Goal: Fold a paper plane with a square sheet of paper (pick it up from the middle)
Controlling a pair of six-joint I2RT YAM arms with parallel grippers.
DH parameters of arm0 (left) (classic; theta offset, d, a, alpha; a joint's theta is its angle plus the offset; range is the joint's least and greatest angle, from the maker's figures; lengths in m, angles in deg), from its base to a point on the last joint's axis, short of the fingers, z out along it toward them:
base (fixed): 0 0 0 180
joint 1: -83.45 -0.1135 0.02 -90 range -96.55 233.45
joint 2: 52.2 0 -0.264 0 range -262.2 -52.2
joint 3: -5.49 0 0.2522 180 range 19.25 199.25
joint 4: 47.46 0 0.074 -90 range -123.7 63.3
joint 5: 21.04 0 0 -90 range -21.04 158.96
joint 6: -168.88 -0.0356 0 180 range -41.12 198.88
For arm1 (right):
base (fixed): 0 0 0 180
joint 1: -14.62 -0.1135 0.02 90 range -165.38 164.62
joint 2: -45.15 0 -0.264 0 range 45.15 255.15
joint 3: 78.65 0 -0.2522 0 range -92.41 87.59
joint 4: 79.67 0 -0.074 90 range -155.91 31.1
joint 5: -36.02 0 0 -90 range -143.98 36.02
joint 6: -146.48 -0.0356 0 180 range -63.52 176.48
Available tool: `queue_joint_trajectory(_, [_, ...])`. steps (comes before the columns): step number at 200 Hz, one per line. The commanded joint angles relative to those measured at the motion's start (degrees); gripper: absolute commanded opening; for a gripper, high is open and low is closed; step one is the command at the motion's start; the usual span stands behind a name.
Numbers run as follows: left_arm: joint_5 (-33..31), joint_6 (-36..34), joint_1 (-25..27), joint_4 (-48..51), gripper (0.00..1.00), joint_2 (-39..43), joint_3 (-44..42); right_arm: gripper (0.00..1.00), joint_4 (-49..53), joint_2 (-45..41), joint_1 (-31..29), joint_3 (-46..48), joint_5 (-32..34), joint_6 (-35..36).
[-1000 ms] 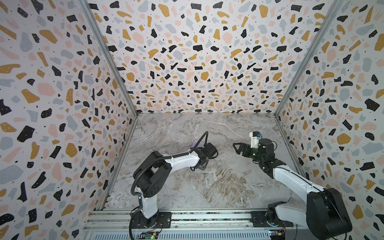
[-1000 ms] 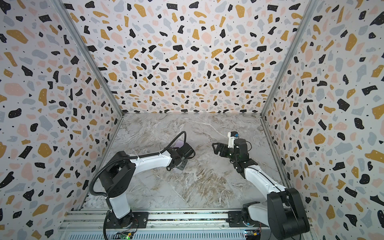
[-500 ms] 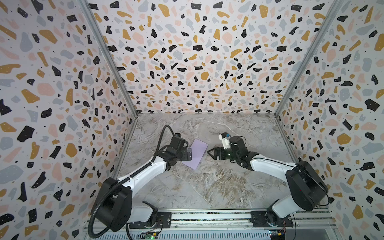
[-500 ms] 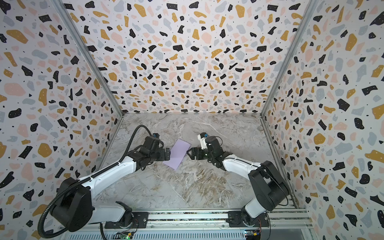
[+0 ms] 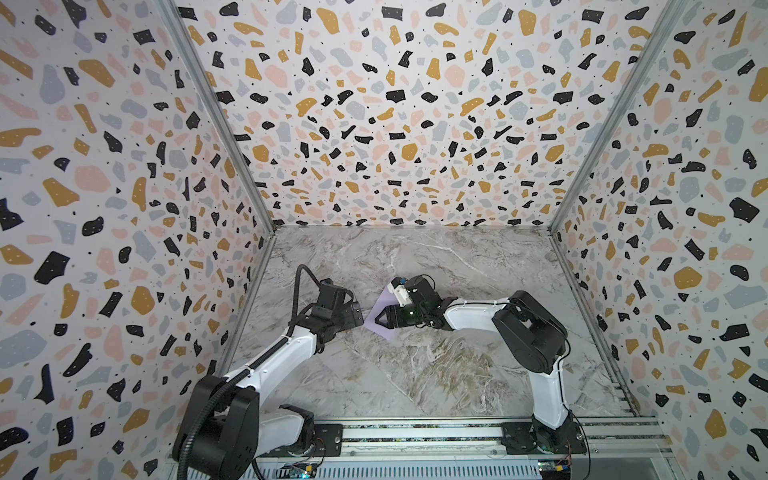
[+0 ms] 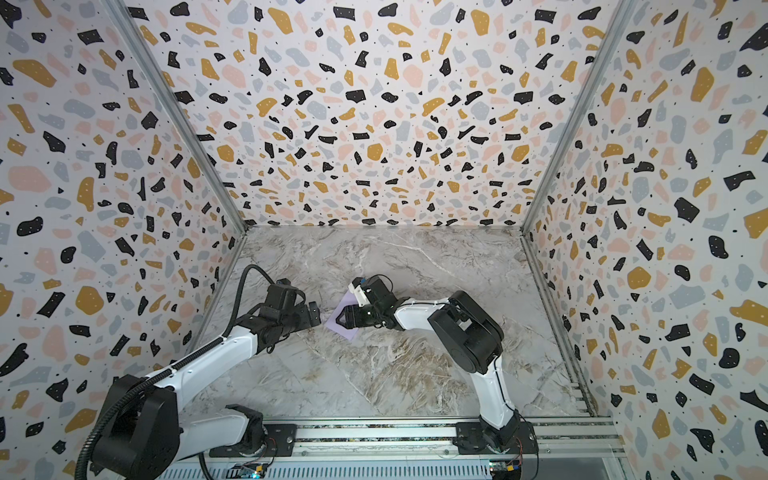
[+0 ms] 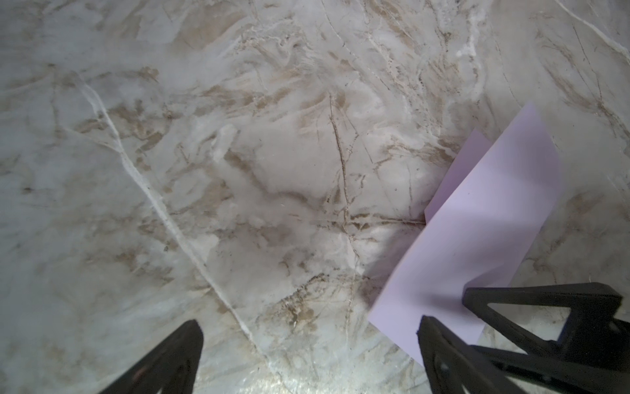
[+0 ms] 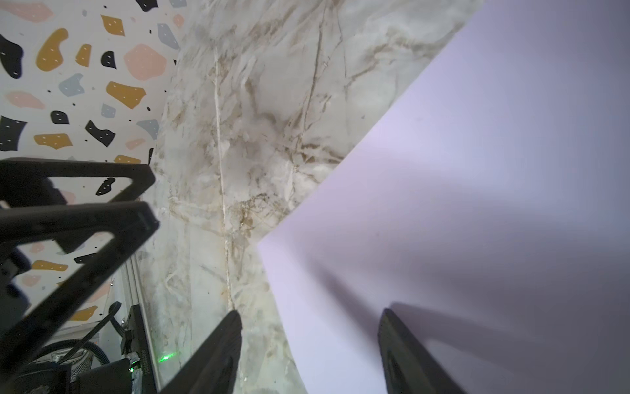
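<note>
The square sheet of paper [image 5: 385, 332] [image 6: 345, 330] is pale lilac and lies on the marble table, between the two grippers in both top views. In the left wrist view the sheet [image 7: 477, 221] shows a second layer under one edge. My left gripper [image 5: 358, 316] [image 6: 314, 313] [image 7: 308, 322] stands open just left of the sheet, with bare marble between its fingers. My right gripper [image 5: 379, 321] [image 6: 340, 320] [image 8: 310, 313] reaches low over the sheet [image 8: 477, 204] with its jaws apart. One fingertip is over the marble, the other over the paper. No paper plane shows.
The marble table [image 5: 415, 374] is walled on three sides by terrazzo-patterned panels [image 5: 124, 208]. A metal rail [image 5: 415, 434] along the front carries both arm bases. The right wrist view shows the left gripper's fingers [image 8: 85, 218] close by.
The right arm has come down low towards the sheet. The right gripper has slid left onto it and its jaws have narrowed. The left gripper has opened wide beside the sheet's left edge.
</note>
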Motion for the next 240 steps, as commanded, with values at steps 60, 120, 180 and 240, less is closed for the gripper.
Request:
queue_joint_trajectory(60, [8.9,-1.0,-0.7,-3.4,1.0,0.4,-0.3,0.66,14.4,-6.3,1.8,6.6,-1.9,12.8])
queue_joint_trajectory(120, [29.1,3.6,0.7,-16.2,1.0,-0.7,-5.9,0.66,15.3,-16.3,6.7,14.0,-5.9,20.6])
queue_joint_trajectory(180, [35.7,9.3,5.7,-25.1,0.96,-6.0,-8.0,0.56,-6.9,-26.7,8.6,24.8,0.7,-4.5])
queue_joint_trajectory(240, [39.6,9.2,6.6,-26.5,0.84,-11.3,-7.6,0.41,-4.8,-19.9,9.7,22.9,1.5,-7.6])
